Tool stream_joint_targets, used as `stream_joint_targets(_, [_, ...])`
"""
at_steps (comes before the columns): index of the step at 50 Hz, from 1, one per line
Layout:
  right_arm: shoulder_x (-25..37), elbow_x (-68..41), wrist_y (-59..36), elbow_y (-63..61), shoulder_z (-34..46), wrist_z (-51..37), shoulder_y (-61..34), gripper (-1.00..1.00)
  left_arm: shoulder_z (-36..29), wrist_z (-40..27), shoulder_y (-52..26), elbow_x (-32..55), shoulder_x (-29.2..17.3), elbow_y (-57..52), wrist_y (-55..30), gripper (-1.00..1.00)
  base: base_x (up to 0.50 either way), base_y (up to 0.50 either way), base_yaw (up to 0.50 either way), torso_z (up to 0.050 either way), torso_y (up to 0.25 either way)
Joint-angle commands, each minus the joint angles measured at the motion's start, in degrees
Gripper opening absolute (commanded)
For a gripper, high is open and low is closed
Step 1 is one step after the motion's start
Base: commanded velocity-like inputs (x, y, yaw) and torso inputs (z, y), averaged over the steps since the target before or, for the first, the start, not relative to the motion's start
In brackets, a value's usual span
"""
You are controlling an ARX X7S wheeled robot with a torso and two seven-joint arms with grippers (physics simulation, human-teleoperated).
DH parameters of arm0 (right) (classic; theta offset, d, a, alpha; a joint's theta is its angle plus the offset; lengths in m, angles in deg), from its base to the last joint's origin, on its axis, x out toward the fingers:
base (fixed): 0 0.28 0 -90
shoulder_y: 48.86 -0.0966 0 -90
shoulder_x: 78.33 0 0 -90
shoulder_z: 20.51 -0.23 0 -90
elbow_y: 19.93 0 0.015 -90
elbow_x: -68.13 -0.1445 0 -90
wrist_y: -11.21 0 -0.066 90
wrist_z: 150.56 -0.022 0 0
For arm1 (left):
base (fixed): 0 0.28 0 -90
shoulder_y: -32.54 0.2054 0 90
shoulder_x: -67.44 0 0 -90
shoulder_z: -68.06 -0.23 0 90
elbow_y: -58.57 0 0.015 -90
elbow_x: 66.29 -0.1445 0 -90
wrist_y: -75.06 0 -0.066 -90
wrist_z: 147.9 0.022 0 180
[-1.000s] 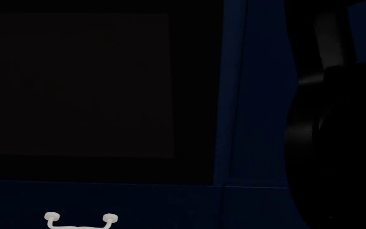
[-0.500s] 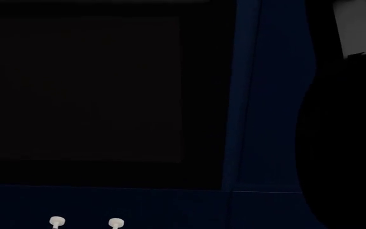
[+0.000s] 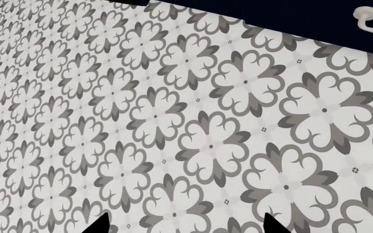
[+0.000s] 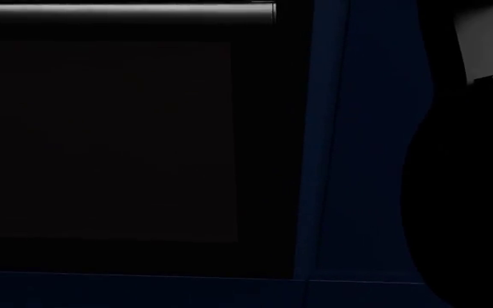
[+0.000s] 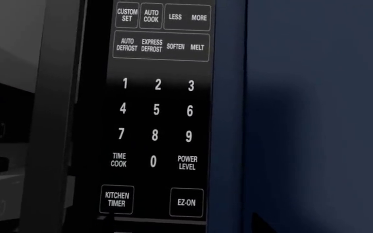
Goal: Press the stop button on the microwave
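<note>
The microwave's keypad (image 5: 157, 111) fills the right wrist view, with number keys, KITCHEN TIMER (image 5: 116, 199) and EZ-ON (image 5: 186, 202). No stop button shows; only the top edge of a lower row appears at the frame's edge. My right gripper (image 5: 185, 229) is close in front of the keypad's lower part. One dark fingertip (image 5: 262, 224) shows against the blue panel, set wide, so the gripper is open. My left gripper (image 3: 185, 228) is open and empty over the floor. The head view shows the dark oven door (image 4: 101, 141) and its handle bar (image 4: 126, 11).
A dark blue cabinet panel (image 4: 366, 160) stands right of the microwave, also in the right wrist view (image 5: 316, 116). My right arm (image 4: 474, 205) is a dark mass at the head view's right. Patterned floor tiles (image 3: 173, 126) and a white cabinet handle (image 3: 371, 17) show in the left wrist view.
The head view has shifted upward: the oven's handle bar has come into view at the top, and the white drawer handle has dropped out at the bottom.
</note>
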Motion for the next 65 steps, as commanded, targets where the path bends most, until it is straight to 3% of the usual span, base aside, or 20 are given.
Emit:
stream_joint_targets(1, [0.03, -1.79, 2.11, -0.61, 2.89, 0.73, -0.06, 1.0, 0.04, 0.0, 0.08, 0.01, 0.0, 0.1, 0.0, 1.0, 0.16, 0.5, 0.0, 0.05, 0.045])
stream_joint_targets(65, [2.61, 0.8, 2.25, -6.65, 1.49, -0.55, 2.28, 1.0, 0.04, 0.0, 0.08, 0.01, 0.0, 0.1, 0.0, 1.0, 0.12, 0.0, 0.0, 0.05, 0.045])
